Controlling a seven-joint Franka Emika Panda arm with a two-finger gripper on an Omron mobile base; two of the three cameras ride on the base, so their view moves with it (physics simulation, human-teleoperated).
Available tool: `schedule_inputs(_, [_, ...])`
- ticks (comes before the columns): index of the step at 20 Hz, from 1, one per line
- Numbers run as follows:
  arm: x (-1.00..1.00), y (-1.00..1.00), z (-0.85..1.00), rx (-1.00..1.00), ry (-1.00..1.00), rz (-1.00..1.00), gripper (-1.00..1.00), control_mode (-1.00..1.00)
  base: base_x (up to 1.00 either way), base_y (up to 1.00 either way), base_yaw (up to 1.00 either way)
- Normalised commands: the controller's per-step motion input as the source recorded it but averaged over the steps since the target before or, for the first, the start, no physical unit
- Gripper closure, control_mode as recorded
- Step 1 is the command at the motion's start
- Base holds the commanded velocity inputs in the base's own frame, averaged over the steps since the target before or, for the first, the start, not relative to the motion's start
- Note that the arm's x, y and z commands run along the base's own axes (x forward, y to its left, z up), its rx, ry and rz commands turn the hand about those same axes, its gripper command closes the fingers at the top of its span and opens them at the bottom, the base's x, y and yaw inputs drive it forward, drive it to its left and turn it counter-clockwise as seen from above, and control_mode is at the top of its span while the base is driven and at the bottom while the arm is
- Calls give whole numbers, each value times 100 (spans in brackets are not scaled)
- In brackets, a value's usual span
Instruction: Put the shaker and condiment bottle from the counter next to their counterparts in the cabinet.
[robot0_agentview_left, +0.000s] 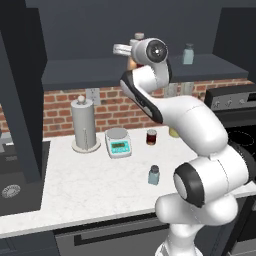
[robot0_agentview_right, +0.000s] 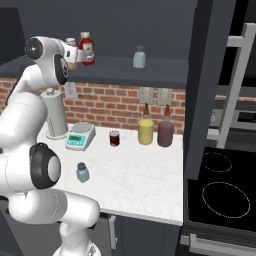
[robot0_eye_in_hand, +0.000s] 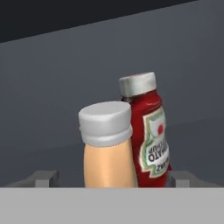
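Condiment bottle (robot0_eye_in_hand: 108, 151) — orange-tan, white-capped — stands just beside the red bottle (robot0_eye_in_hand: 148, 131) on the cabinet (robot0_agentview_left: 100, 72) shelf, between the spread-open claw (robot0_eye_in_hand: 109, 179) fingers.

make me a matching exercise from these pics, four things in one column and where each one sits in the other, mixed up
Things:
1. shaker
2. condiment bottle
3. pale blue shaker
4. dark-red jar

Places:
A. on the cabinet shelf, standing alone, off to the right of the bottles
B. at the back of the counter, beside the scale
C. right beside the red bottle, between the gripper's spread fingers
D. toward the front of the counter, alone

Pairs: 1-D, 2-C, 3-A, 4-B
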Motion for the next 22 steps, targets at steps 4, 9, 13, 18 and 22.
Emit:
schedule_inputs(4, [-31, 0, 0, 5, 0, 0, -100, -100, 0, 0, 0])
schedule_inputs(9, [-80, 0, 4, 8, 0, -6, -100, -100, 0, 0, 0])
schedule_inputs(13, [-94, 0, 10, 10, 0, -7, -100, -100, 0, 0, 0])
schedule_inputs(18, [-85, 0, 2, 5, 0, -6, -100, -100, 0, 0, 0])
schedule_inputs(22, [-76, 0, 0, 2, 0, -5, -100, -100, 0, 0, 0])
